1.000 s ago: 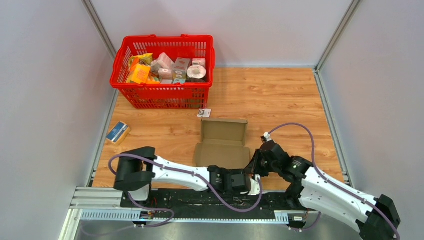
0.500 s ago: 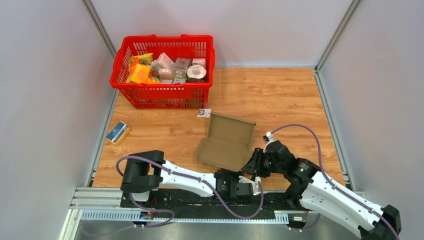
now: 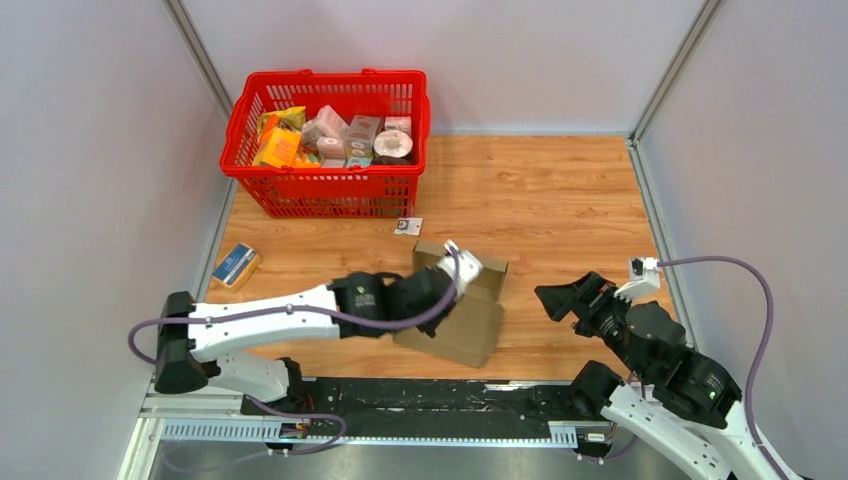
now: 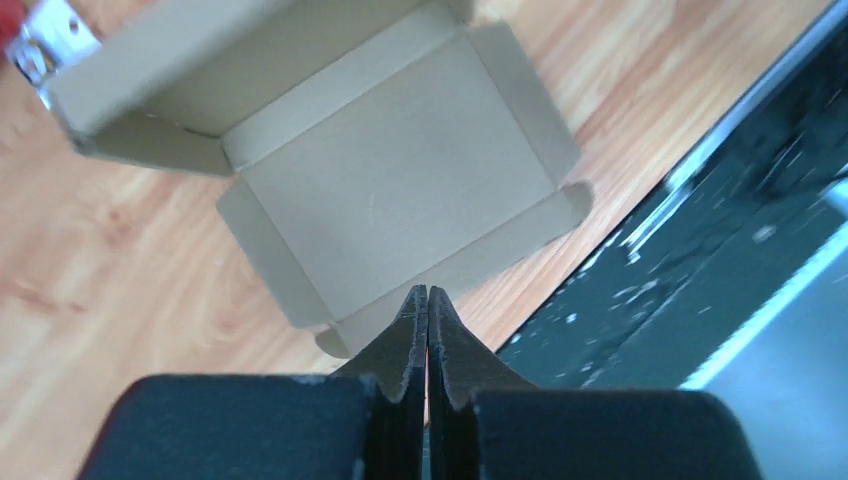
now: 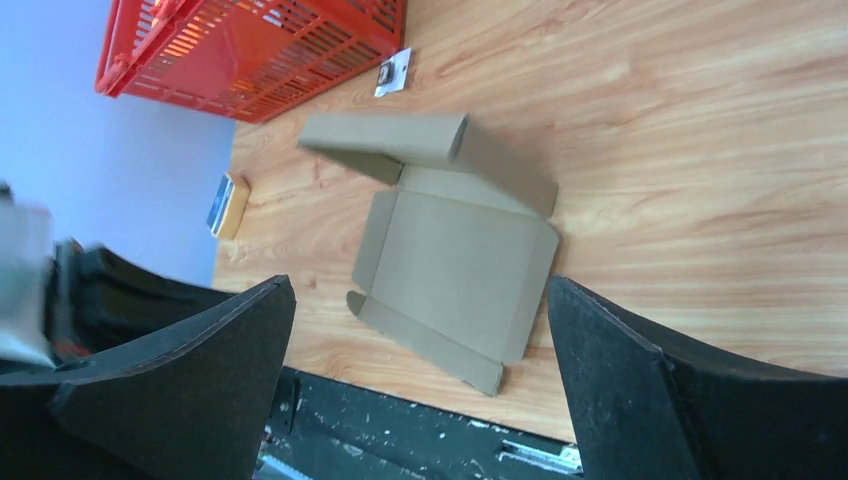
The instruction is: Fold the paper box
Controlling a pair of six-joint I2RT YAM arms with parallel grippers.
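Lying on wood-grain table [image 3: 560,190] between pale walls [image 3: 90,150], paper box [image 3: 465,330]; left gripper [image 4: 428,300] pinched empty, right gripper [image 5: 418,283] agape.

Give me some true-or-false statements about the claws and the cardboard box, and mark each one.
1. The left claw is shut with nothing in it. True.
2. The right claw clamps the paper box. False: it stands open, apart from the box.
3. The paper box lies in the red basket. False: it lies on the wooden table.
4. A blue-and-tan packet lies near the table's left edge. True.
5. The paper box has one end folded up. True.
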